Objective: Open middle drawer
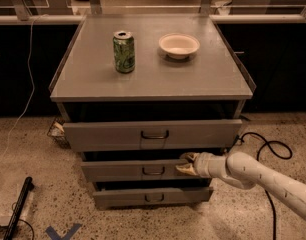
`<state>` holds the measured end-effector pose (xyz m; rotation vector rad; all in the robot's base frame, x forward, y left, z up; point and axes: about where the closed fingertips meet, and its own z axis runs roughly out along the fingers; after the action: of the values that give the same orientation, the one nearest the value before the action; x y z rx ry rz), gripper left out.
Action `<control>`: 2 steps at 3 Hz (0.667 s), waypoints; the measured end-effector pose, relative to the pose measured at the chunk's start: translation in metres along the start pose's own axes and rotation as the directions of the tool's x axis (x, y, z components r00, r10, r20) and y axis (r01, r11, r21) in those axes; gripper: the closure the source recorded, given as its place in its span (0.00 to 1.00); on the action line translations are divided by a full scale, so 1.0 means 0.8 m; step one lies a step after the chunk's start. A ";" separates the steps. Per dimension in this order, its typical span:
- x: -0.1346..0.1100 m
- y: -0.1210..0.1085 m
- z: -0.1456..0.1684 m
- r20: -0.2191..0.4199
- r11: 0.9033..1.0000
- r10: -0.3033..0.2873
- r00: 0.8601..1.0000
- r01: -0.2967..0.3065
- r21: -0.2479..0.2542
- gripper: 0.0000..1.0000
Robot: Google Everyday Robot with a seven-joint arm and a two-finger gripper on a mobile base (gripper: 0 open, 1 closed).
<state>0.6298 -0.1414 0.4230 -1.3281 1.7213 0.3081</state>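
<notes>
Item: middle drawer, grey metal, low flat front, small metal loop handle at centre. It is the second of three in a grey metal cabinet, directly under the wide top drawer and above the bottom drawer. A dark gap shows along its upper edge, beneath the top drawer's front, and its interior is not visible from here.

Gripper: cream-coloured tip of a white arm that reaches in low from the right. It sits against the right part of the middle drawer's front, to the right of the handle and level with the drawer's upper edge. Whether it is clenched or released I cannot tell.

Top drawer: taller grey front with its own loop handle; its front reaches further left and right than the two below.

Cabinet top: flat grey surface. On it stand a green drink can, upright, left of centre, and a shallow white bowl to the can's right, apart from it.

Floor: speckled stone. A black cable loops to the right of the cabinet, a black rod lies at lower left, and a blue tape mark sits near the front edge.
</notes>
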 end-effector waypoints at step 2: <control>-0.003 -0.001 -0.003 0.000 1.000 0.000 1.000 0.000 0.000 1.00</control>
<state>0.6297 -0.1416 0.4264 -1.3282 1.7212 0.3081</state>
